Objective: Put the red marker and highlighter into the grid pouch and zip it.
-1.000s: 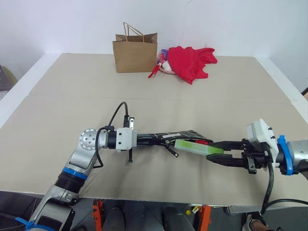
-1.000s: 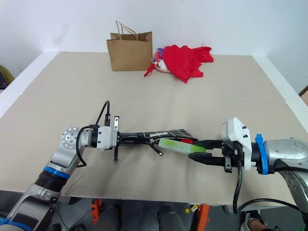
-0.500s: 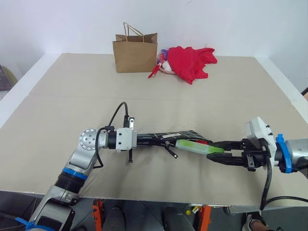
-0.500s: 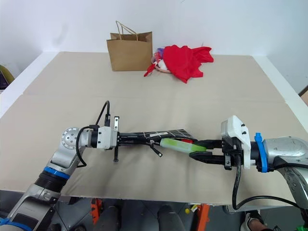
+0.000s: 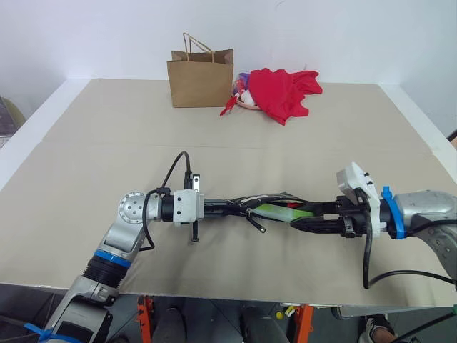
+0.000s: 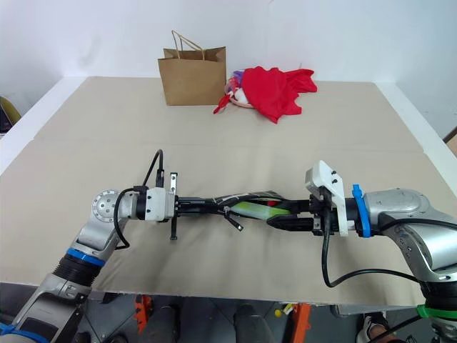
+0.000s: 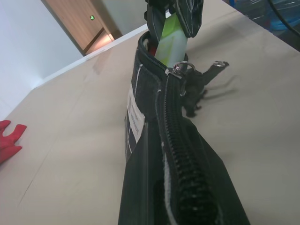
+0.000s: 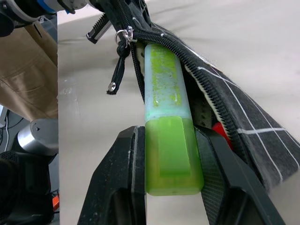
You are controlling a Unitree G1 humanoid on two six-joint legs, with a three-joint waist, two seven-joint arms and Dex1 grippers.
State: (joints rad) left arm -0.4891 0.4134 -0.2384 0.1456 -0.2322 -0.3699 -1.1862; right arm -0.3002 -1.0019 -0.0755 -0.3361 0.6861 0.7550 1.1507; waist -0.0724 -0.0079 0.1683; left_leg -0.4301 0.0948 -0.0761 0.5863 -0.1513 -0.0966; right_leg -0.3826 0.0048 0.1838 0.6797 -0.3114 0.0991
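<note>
Partly closed, right hand [image 8: 168, 197] pinches highlighter [image 8: 166, 117] inside grid pouch [image 8: 243, 126].

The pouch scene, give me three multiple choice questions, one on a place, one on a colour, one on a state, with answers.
1. Where does the brown paper bag stand?
A. At the far edge of the table, beside the red cloth bundle
B. Under the left tool
C. Inside the grid pouch

2. What colour is the highlighter?
A. Blue
B. Light green
C. Orange

3. What state is the grid pouch in?
A. Zipped shut
C. Unzipped, with the highlighter partly in its mouth
B. Folded in half

Answers:
1 A: the bag stands far back, next to the red cloth.
2 B: the body between the right tool's fingers is light green.
3 C: the zipper gapes, and the highlighter's front end lies between its teeth.
</note>
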